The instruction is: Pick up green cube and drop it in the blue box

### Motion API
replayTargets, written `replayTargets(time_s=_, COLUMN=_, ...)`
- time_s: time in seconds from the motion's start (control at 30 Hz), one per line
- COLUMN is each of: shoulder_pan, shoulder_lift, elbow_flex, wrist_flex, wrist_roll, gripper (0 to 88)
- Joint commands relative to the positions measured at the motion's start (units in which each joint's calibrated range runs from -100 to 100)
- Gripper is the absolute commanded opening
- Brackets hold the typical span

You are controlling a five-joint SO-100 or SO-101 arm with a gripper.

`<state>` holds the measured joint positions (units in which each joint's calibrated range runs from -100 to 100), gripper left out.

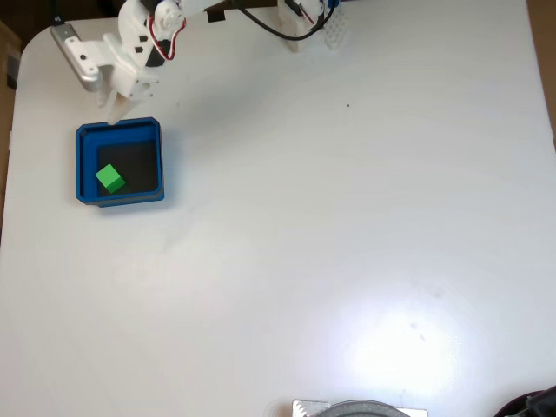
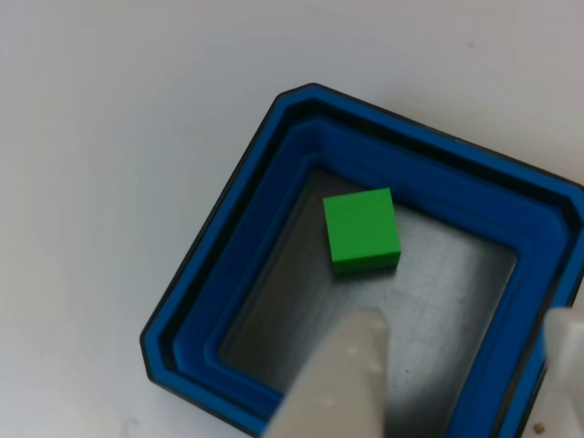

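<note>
The green cube [image 2: 361, 230] is lying inside the blue box [image 2: 228, 237]; the nearly closed, empty fingers [image 2: 356, 365] are hanging over the lower right; only pulling away seems left.

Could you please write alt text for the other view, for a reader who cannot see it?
A green cube lies on the dark floor of the blue box, which sits on a white table. The nearly closed gripper, blurred, enters from below with its fingers slightly apart above the box.
</note>
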<state>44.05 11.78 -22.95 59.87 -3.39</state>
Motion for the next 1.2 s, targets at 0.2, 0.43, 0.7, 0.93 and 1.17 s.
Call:
replayTargets(time_s=0.2, shoulder_pan=0.53, shoulder_lift=-19.89, elbow_flex=16.76, wrist_flex=-0.63, wrist_roll=0.2, gripper=1.4)
replayTargets(time_s=0.43, shoulder_pan=0.31, shoulder_lift=-31.26, elbow_flex=31.66, wrist_flex=-1.2, wrist_roll=0.2, gripper=1.4)
replayTargets(time_s=0.7, shoulder_pan=-0.08, shoulder_lift=-43.64, elbow_flex=46.56, wrist_flex=-1.45, wrist_roll=0.1, gripper=1.4)
replayTargets(time_s=0.93, shoulder_pan=-0.08, shoulder_lift=-52.92, elbow_flex=57.06, wrist_flex=-4.47, wrist_roll=0.1, gripper=1.4)
replayTargets(time_s=1.17, shoulder_pan=-0.08, shoulder_lift=-61.95, elbow_flex=75.56, wrist_flex=-18.25, wrist_roll=0.15, gripper=1.4)
